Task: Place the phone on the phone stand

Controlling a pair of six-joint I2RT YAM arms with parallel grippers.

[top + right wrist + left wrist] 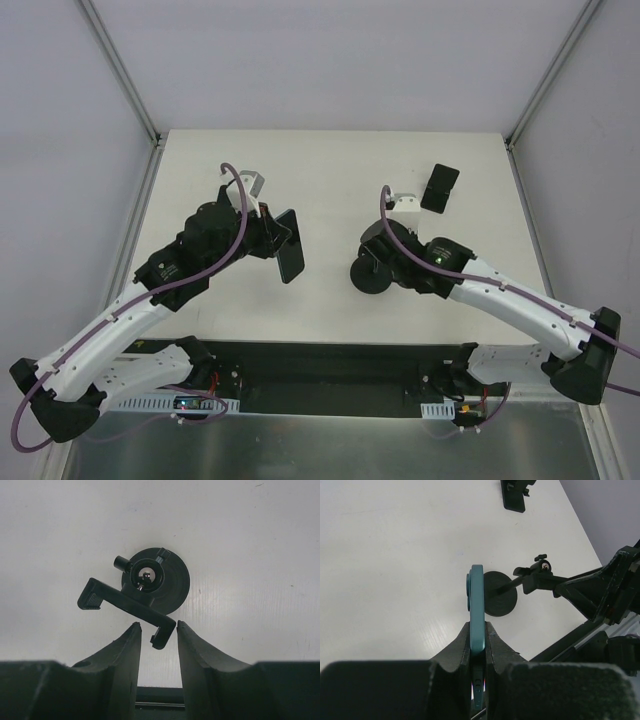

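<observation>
My left gripper (278,238) is shut on the phone (291,250) and holds it on edge above the table, left of centre. In the left wrist view the phone (476,600) is edge-on, with a teal rim, between my pads (492,645). A small black tilted plate stands at the back right; it also shows in the left wrist view (515,497). My right gripper (382,262) is open. Its fingertips (135,630) flank the hooked end of the phone stand, a black clamp holder (125,600) on a round base.
The round-base clamp holder (368,275) stands mid-table between the two arms; it also shows just beyond the phone in the left wrist view (500,600). Grey walls with metal posts close in the white table (330,160) on three sides.
</observation>
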